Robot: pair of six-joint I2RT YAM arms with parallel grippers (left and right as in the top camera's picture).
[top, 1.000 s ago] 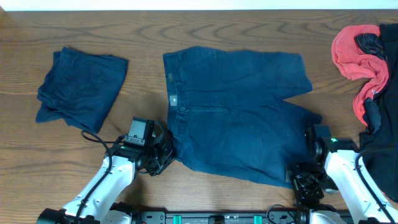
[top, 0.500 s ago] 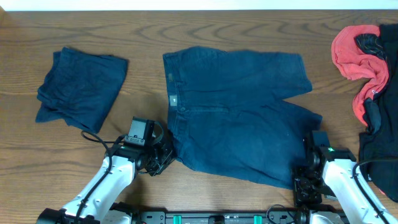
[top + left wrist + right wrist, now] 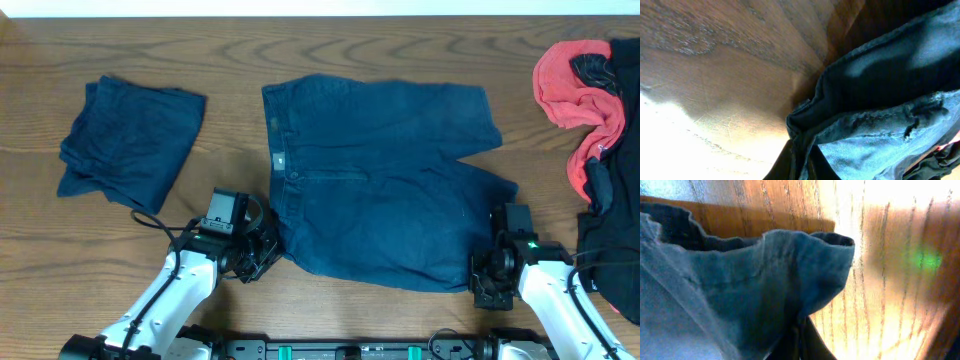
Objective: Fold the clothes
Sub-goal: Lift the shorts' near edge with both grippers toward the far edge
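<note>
One pair of denim shorts (image 3: pixel 375 185) lies flat on the worktop (image 3: pixel 400 40), long axis left-right: waistband left, legs pointing right. The waistband label (image 3: pixel 279 162) is unreadable. The left fingers (image 3: pixel 266 250) pinch its near waistband corner and the right fingers (image 3: pixel 490 288) pinch its near leg hem. Left of it lies one folded dark garment (image 3: pixel 125 140); to its right, one red garment (image 3: pixel 570 95) and one black garment (image 3: pixel 610 230)

Dark wood-grain table (image 3: pixel 400 40); pale strip (image 3: pixel 320 7) along far edge.

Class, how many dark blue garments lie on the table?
2: a folded garment at far left, and shorts spread flat at centre. The clothes pile at right may hide others.
</note>
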